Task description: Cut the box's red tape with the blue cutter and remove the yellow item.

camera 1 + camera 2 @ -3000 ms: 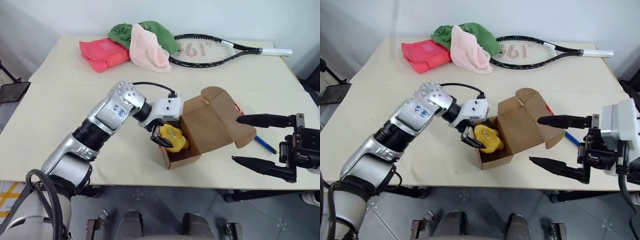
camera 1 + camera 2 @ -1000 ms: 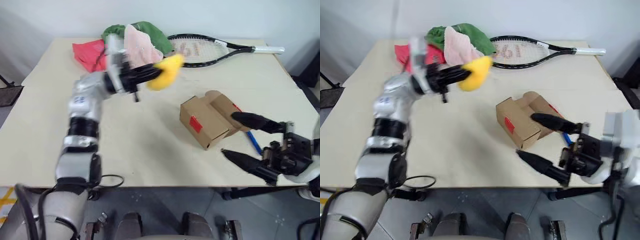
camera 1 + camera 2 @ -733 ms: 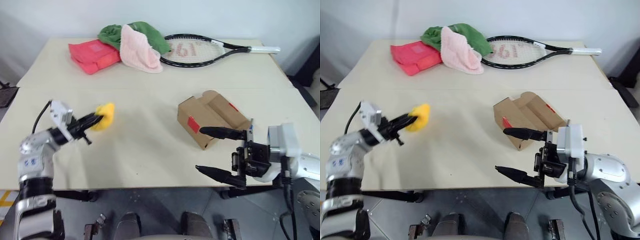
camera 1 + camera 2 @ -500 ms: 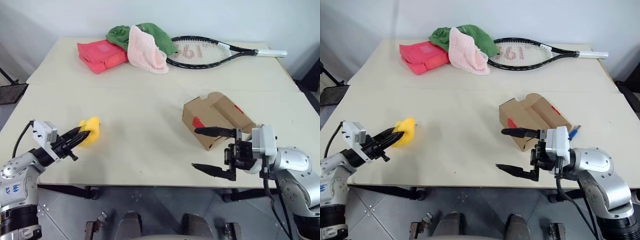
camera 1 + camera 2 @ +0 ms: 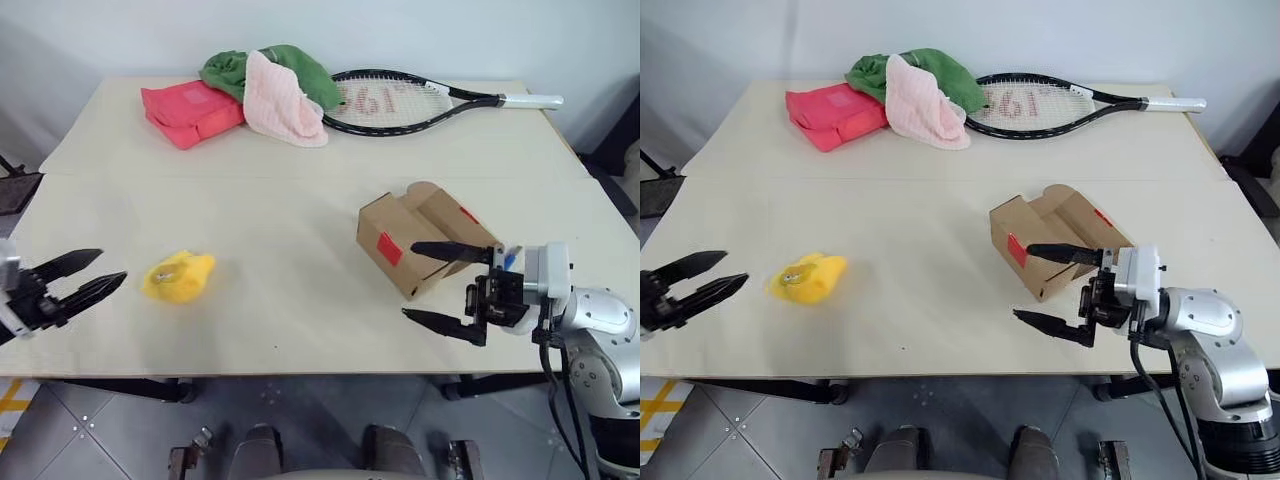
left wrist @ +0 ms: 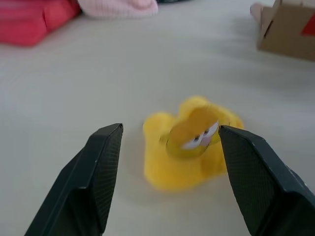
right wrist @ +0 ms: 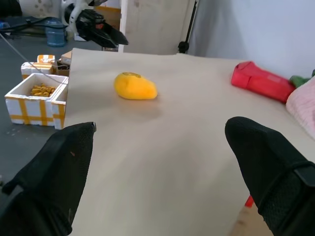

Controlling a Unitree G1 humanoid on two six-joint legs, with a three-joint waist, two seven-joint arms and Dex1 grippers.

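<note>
- The yellow item (image 5: 178,277) lies loose on the table (image 5: 300,200), near the front-left edge and well apart from the box (image 5: 425,236); nothing touches it.
- In the left wrist view its far side is blurred, though a round patch with cartoon eyes can be made out on top.
- The left gripper (image 5: 82,274) sits just beside the yellow item, on the side nearer the table's left edge. Its jaws are spread apart and empty, pointing toward the toy; the arm behind it is cut off by the frame edge.
- The box lies on the right half of the table with its flaps folded over. One red tape (image 5: 389,247) patch shows on the side face, and a thin red sliver shows at the far flap.
- Whether the tape is cut through cannot be made out from here.
- The right gripper (image 5: 433,283) hangs in front of the box, jaws released and gaping wide, holding nothing. The upper finger crosses the box's near face in the head views; whether it touches the cardboard is unclear.
- The blue cutter (image 5: 508,258) is mostly hidden: only a short blue bit peeks out behind the box, next to the right wrist.
- Along the far edge lie a red-pink packet (image 5: 190,111), a pink cloth (image 5: 280,100) draped over a green cloth (image 5: 285,62), and a tennis racket (image 5: 400,98).
</note>
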